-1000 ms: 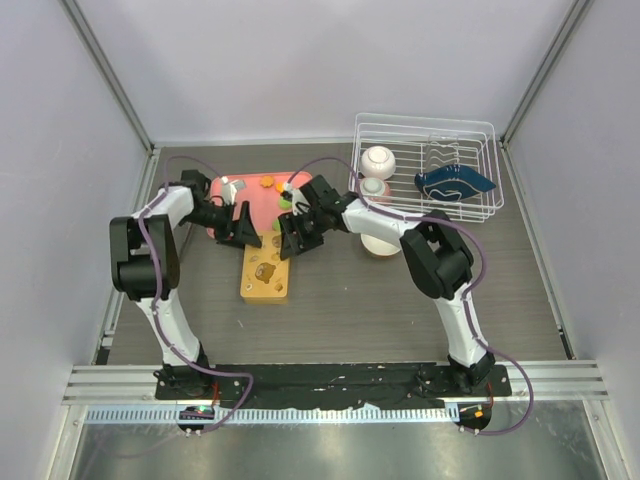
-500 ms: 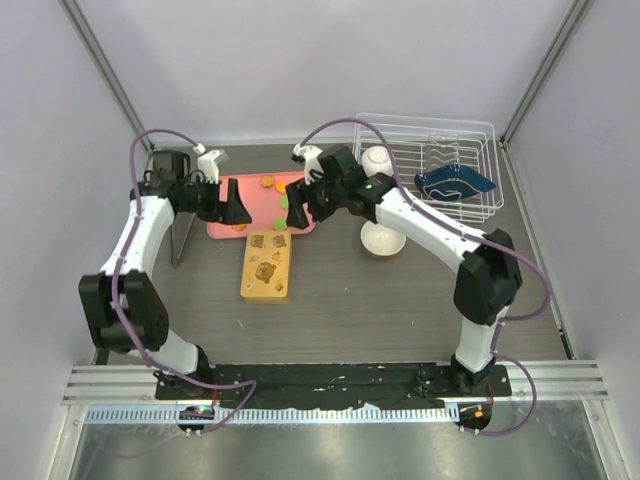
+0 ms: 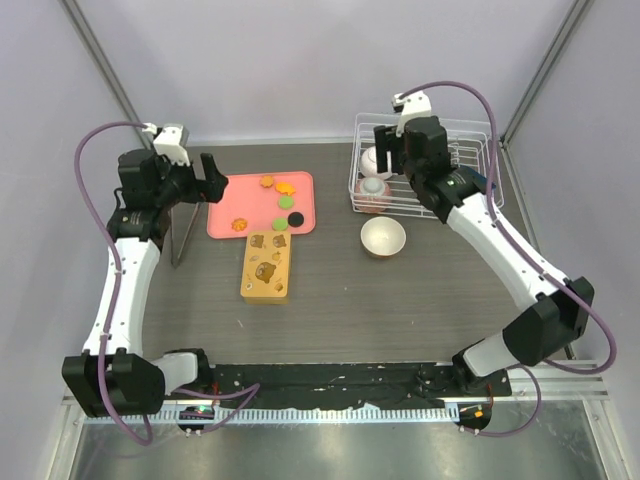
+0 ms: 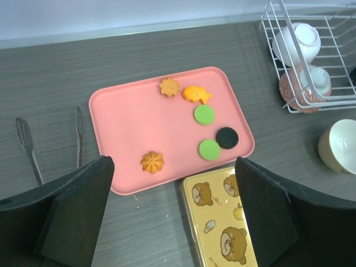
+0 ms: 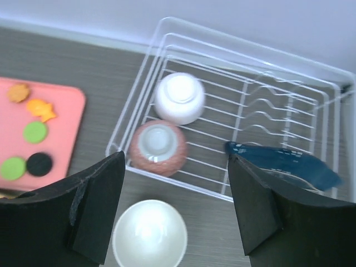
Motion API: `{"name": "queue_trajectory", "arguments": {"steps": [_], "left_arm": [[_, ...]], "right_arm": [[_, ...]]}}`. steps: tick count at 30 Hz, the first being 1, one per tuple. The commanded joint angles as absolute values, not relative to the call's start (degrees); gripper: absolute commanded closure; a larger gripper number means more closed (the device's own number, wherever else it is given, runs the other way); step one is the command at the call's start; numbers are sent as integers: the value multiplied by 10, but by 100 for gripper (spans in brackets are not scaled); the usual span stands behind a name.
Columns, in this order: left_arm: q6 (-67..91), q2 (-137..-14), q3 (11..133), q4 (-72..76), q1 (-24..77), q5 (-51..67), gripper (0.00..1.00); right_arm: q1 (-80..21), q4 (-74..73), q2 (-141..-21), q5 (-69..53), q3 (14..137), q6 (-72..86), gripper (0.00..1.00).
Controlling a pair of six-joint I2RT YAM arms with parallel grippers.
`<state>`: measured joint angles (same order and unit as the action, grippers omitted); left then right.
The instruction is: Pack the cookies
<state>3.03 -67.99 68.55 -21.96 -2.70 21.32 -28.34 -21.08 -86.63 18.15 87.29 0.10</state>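
Yellow bear-print tin (image 4: 222, 225): mid-table, against near edge of tray.
White bowl (image 5: 149, 233): upright, right of tin, near rack.
Pink tray (image 4: 133, 122): toward far edge of table, left of centre.
Cookies (image 4: 204, 114): six, all on tray; orange flower by near edge, two green and one black by right edge, orange fish and orange flower by far edge.
Tongs (image 4: 79, 133): one pair, on table left of tray.
Left gripper (image 4: 172, 167): raised over tray's left side, spread wide, empty.
Wire rack (image 5: 267, 117): far right corner; white cup, pink cup, blue dish inside.
Right gripper (image 5: 175, 158): above rack, spread wide, empty.

Cookies (image 4: 204, 114) lie on the tray (image 4: 130, 119), tin (image 4: 222, 228) just before it.
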Motion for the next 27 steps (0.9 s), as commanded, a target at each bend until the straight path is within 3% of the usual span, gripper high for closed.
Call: {"name": "queue_trajectory", "arguments": {"steps": [1,12,27], "left_arm": [[70,-669,707,-149,-25,164,5],[73,-633,673,-72,-25,106,4],[79,-623,671,-62,-25,114,3]], "right_arm": [[-286,-104,-790,277,818,-52,20],[-280,-3,-720,354,744,-107,19],[-280,17,-700,348,733,-114,20]]}}
